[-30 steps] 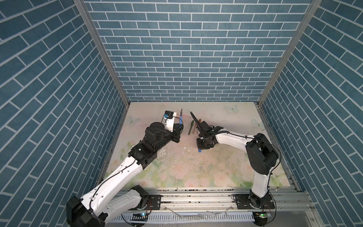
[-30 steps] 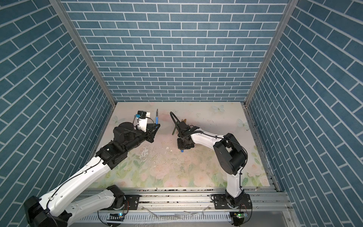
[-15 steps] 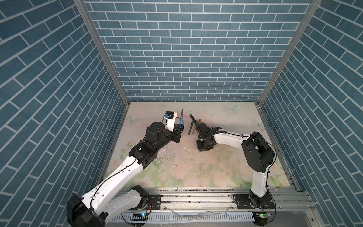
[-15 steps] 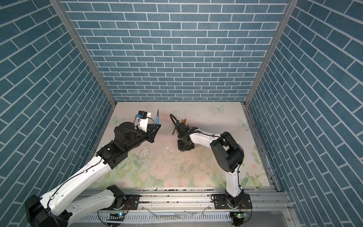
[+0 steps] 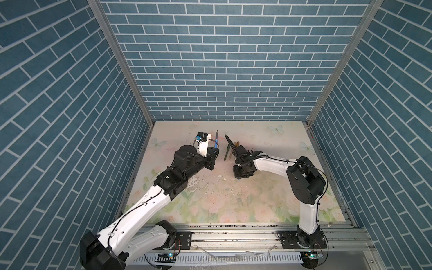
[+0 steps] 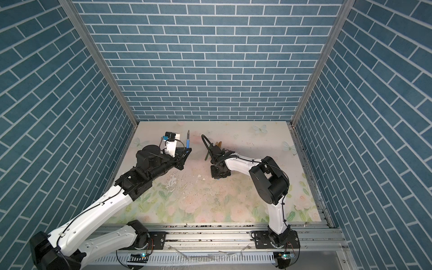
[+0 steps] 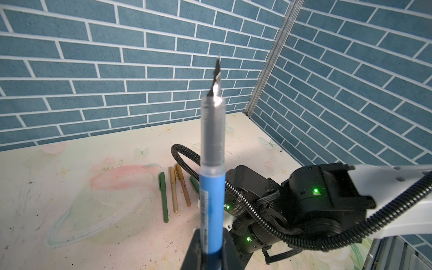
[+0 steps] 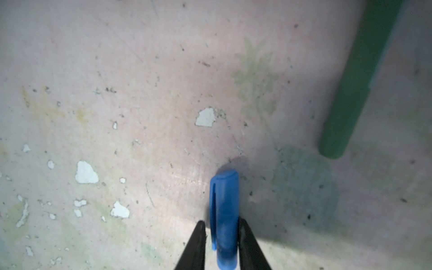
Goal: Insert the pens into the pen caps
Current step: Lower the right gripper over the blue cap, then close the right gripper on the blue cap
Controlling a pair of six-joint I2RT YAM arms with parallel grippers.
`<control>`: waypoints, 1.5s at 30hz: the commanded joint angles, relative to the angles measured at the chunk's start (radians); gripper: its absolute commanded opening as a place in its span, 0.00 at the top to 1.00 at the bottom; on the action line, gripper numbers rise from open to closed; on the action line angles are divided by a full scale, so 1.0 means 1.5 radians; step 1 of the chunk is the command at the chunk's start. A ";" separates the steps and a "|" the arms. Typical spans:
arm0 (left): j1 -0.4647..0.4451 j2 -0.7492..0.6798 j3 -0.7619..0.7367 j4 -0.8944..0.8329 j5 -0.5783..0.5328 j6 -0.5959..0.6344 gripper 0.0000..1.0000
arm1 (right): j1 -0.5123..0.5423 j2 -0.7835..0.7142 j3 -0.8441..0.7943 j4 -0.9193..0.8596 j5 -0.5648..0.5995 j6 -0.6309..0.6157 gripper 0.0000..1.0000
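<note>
Blue pen (image 7: 212, 194) stands nib-up, clamped in my left hand (image 7: 211, 245) above the table (image 7: 70, 198); blue cap (image 8: 225, 198) sits low at the table between the fingers of my right hand (image 8: 221, 222), firmly gripped or not I cannot tell. Loose, it could tilt and miss the nib. Left arm raised, right arm bent low.
</note>
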 commanded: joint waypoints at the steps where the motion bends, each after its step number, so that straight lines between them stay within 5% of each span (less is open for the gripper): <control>1: 0.003 0.006 0.017 -0.001 0.003 0.000 1.00 | 0.003 -0.011 0.014 -0.023 0.002 -0.013 0.70; 45: 0.003 0.009 0.020 -0.003 0.008 0.000 1.00 | -0.018 0.039 0.052 -0.042 0.002 -0.051 0.77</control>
